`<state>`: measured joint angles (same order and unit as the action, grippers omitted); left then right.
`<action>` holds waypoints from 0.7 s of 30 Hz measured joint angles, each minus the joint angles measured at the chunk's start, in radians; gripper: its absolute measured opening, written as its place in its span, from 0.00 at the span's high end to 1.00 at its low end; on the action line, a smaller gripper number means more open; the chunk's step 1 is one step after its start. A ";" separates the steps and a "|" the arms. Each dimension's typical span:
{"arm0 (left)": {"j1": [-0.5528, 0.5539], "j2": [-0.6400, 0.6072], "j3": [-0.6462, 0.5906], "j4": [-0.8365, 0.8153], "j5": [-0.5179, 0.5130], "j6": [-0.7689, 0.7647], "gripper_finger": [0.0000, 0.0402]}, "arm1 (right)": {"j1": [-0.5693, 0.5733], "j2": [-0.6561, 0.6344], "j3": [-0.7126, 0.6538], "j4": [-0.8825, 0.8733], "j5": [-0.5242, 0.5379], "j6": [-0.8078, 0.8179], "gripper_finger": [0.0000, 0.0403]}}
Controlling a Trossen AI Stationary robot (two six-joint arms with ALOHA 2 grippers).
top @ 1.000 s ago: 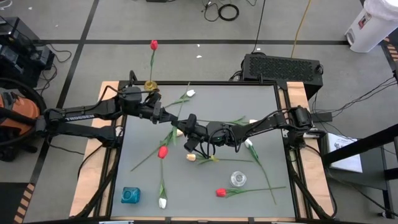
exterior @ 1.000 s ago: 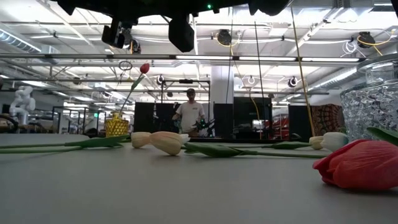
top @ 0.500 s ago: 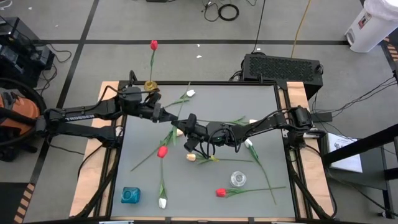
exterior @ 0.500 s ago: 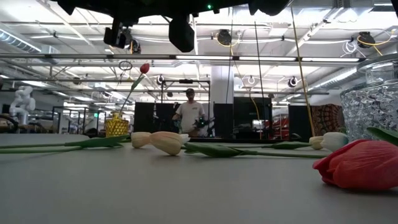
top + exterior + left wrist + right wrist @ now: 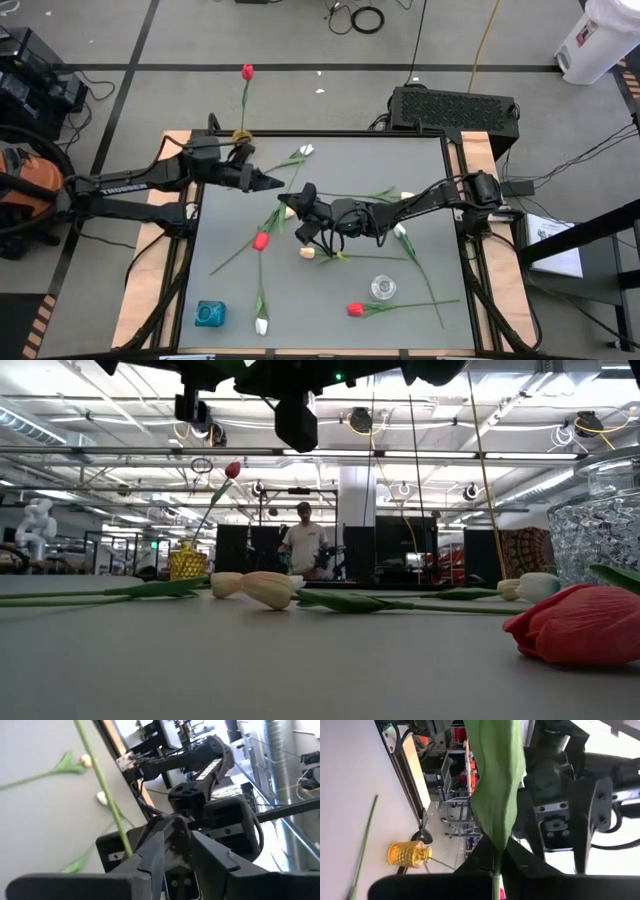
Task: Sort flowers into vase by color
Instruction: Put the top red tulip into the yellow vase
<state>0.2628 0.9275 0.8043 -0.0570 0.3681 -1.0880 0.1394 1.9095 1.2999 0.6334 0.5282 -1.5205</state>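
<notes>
My right gripper [image 5: 292,206] is shut on a red tulip's green stem above the table's middle. The red head [image 5: 261,241] lies toward the near edge and a leaf [image 5: 495,785] rises past the fingers. My left gripper [image 5: 272,183] is open just left of that stem [image 5: 102,787], fingers apart, with nothing between them. A gold vase [image 5: 241,137] at the far left edge holds one red tulip [image 5: 247,72]. A blue vase [image 5: 209,314] stands near left and a clear glass vase [image 5: 382,288] near right. My right gripper pinches the red tulip's stem [image 5: 496,870] between its two fingers, just below the leaf. The fingers come level from the table's right and lie across the stem. The flower is lifted clear of the table, its red head toward the near edge.
Loose tulips lie on the grey table [image 5: 420,160]: white ones [image 5: 307,150] [image 5: 261,325] [image 5: 400,232], a cream one [image 5: 308,253] and a red one [image 5: 354,310]. A black box [image 5: 455,105] stands behind the far edge. A person [image 5: 303,545] stands far off in the room.
My left gripper has let go of the tulip stem where it met my right gripper. It has risen a little. My right gripper keeps the flower in place.
</notes>
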 joint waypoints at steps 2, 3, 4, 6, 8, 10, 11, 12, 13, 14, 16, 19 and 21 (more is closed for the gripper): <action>0.007 -0.016 0.000 -0.014 -0.014 0.035 0.75 | 0.000 -0.001 0.000 0.001 0.005 0.021 1.00; 0.013 -0.029 0.000 -0.033 -0.024 0.058 0.75 | 0.000 -0.003 0.000 0.001 0.006 0.032 1.00; 0.024 -0.043 0.000 -0.051 -0.032 0.082 0.75 | 0.000 -0.005 0.000 0.001 0.011 0.044 1.00; 0.048 -0.080 0.000 -0.093 -0.046 0.137 0.75 | 0.000 -0.015 0.000 0.002 0.029 0.064 1.00; 0.077 -0.124 0.000 -0.138 -0.060 0.192 0.75 | -0.002 -0.025 0.000 0.007 0.047 0.098 1.00; 0.100 -0.169 0.000 -0.176 -0.083 0.247 0.75 | -0.007 -0.042 0.000 0.003 0.065 0.135 1.00; 0.111 -0.192 0.000 -0.189 -0.090 0.272 0.75 | -0.009 -0.052 0.000 0.003 0.069 0.157 1.00; 0.121 -0.214 0.000 -0.201 -0.097 0.298 0.75 | -0.011 -0.065 0.000 0.002 0.076 0.180 1.00; 0.129 -0.235 0.000 -0.212 -0.103 0.326 0.75 | -0.015 -0.079 0.000 0.000 0.082 0.209 1.00; 0.135 -0.256 0.000 -0.226 -0.112 0.352 0.75 | -0.020 -0.095 0.000 0.000 0.085 0.245 1.00; 0.145 -0.295 0.000 -0.255 -0.138 0.415 0.75 | -0.032 -0.131 0.000 -0.011 0.096 0.328 1.00; 0.150 -0.343 0.000 -0.301 -0.208 0.517 0.74 | -0.063 -0.189 0.000 -0.052 0.098 0.499 1.00; 0.150 -0.368 0.000 -0.339 -0.272 0.592 0.74 | -0.089 -0.221 0.000 -0.068 0.089 0.633 1.00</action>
<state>0.4129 0.5591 0.8043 -0.3956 0.0959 -0.4961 0.0508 1.6880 1.2995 0.5655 0.6172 -0.8880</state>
